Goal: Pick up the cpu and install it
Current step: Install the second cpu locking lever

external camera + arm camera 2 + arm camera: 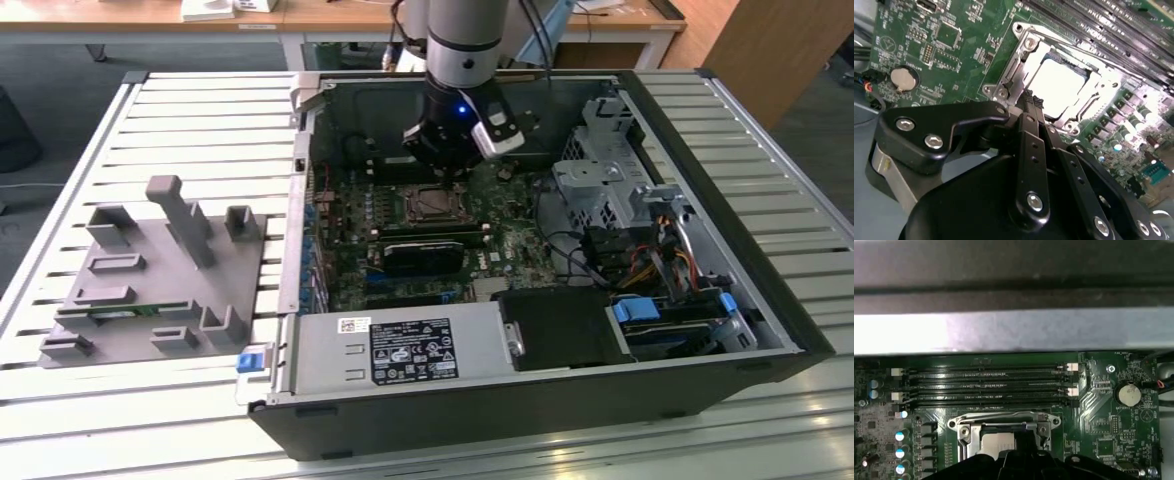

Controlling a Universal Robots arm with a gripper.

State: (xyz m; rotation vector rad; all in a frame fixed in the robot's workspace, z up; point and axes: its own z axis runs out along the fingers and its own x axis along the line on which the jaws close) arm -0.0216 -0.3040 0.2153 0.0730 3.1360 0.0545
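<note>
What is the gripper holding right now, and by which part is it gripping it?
Nothing is held. The gripper has its fingers together and empty beside the metal-framed socket, where the shiny silver square cpu already lies.

A table point(174, 110) with a top of pale metal slats carries everything. An open computer case point(534, 400) lies on its side on it, filling most of the half toward the exterior view's right and reaching close to the far and near edges. A grey plastic holder point(147, 270) with upright posts and small pockets lies flat near the edge at the exterior view's left, just beside the case and apart from it. The slats at the far corner on that side are bare.
</note>
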